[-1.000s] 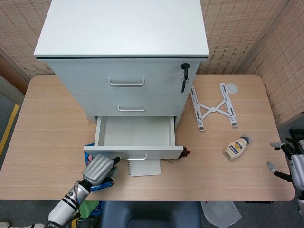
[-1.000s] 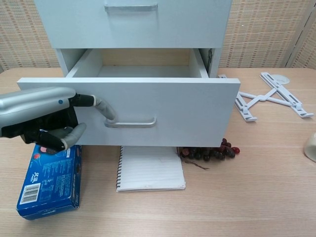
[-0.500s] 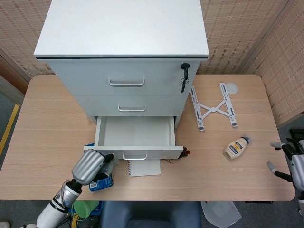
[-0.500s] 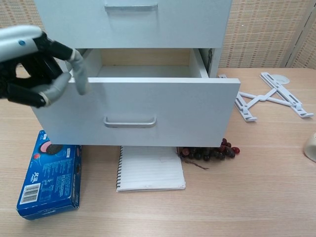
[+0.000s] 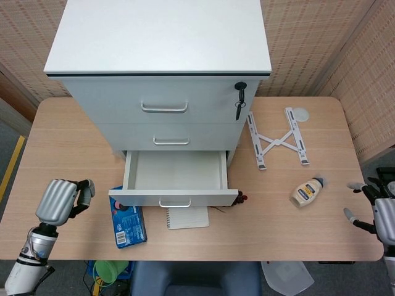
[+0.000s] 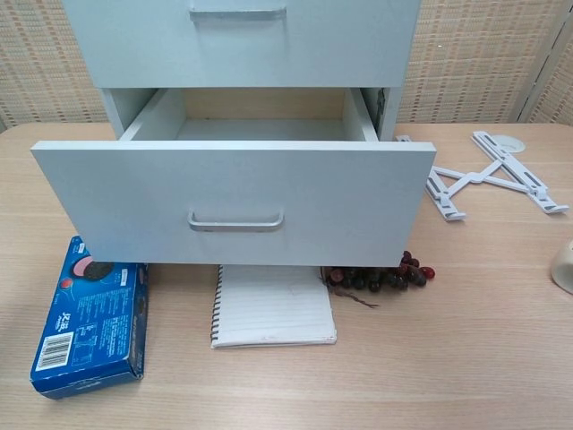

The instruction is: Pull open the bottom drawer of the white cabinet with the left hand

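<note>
bottom drawer (image 5: pixel 176 179) stands pulled out at the white cabinet (image 5: pixel 160 68) base. left hand (image 5: pixel 58 200) off to the left, fingers curled, empty. risk: a stray arm swing bumps drawer shut.

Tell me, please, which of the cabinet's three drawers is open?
The bottom drawer: it is pulled out and empty inside, while the middle drawer and top drawer sit flush.
</note>
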Available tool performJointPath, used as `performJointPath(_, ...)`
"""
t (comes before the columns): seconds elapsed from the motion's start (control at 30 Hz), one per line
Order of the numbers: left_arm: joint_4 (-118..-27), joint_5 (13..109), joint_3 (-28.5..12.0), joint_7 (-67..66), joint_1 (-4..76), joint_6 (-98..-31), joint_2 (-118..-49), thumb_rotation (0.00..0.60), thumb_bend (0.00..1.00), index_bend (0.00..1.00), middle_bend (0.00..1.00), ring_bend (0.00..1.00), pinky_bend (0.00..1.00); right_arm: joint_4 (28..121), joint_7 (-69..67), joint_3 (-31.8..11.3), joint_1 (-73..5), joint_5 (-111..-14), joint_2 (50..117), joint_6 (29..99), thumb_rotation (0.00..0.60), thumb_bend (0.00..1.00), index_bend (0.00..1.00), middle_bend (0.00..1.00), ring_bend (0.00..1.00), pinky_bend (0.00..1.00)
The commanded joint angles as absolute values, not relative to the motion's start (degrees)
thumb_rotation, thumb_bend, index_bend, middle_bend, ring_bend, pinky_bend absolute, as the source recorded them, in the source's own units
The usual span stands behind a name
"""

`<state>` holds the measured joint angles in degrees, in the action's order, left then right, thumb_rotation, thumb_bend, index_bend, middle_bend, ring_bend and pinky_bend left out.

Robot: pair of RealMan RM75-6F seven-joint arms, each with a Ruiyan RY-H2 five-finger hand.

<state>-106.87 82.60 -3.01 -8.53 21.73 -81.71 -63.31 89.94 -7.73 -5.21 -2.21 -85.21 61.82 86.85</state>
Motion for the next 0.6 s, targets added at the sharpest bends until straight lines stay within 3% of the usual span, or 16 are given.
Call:
performJointPath(0.03, -102.5, 79.2, -3.0, -10.3, 19.4, -82.6, -63.6, 0.6, 0.67, 0.59, 0.75, 0.71, 0.87, 89.9, -7.7, -5.2, -2.4, -85.3, 61.8, 86.6, 0.6, 0.2, 0.31, 0.39, 0.33, 0.44)
performJointPath(0.17, -98.7, 76.7, -1.9, -13.8, 16.6, -83.8, -64.8, 0.6, 0.64, 0.49, 0.65, 0.6, 0.71, 90.2, -7.4, -4.9, -2.9, -85.3, 61.7, 85.4, 0.6, 0.2, 0.31, 0.39, 0.33, 0.44)
performJointPath(0.23, -98.1, 75.9, -1.0, -14.7, 15.5, -83.6, -64.8, 0.6, 0.58, 0.39, 0.52, 0.5, 0.56, 90.4, -7.2, -4.9, -3.0, -85.2, 61.7, 85.3, 0.6, 0.2, 0.31, 0.39, 0.33, 0.44)
performJointPath(0.33, -96.8, 75.6, 0.0, -15.5, 13.4, -84.5, -65.8, 0.6, 0.53, 0.29, 0.39, 0.39, 0.44, 90.4, -6.9, -5.0, -3.0, -84.8, 61.9, 85.1, 0.6, 0.2, 0.31, 0.39, 0.33, 0.44)
performJointPath(0.6, -93.3, 77.6, 0.5, -14.2, 9.9, -87.9, -69.8, 0.6, 0.48, 0.21, 0.3, 0.33, 0.31, 90.1, -6.9, -5.1, -3.2, -84.4, 62.5, 84.8, 0.6, 0.2, 0.31, 0.39, 0.33, 0.44)
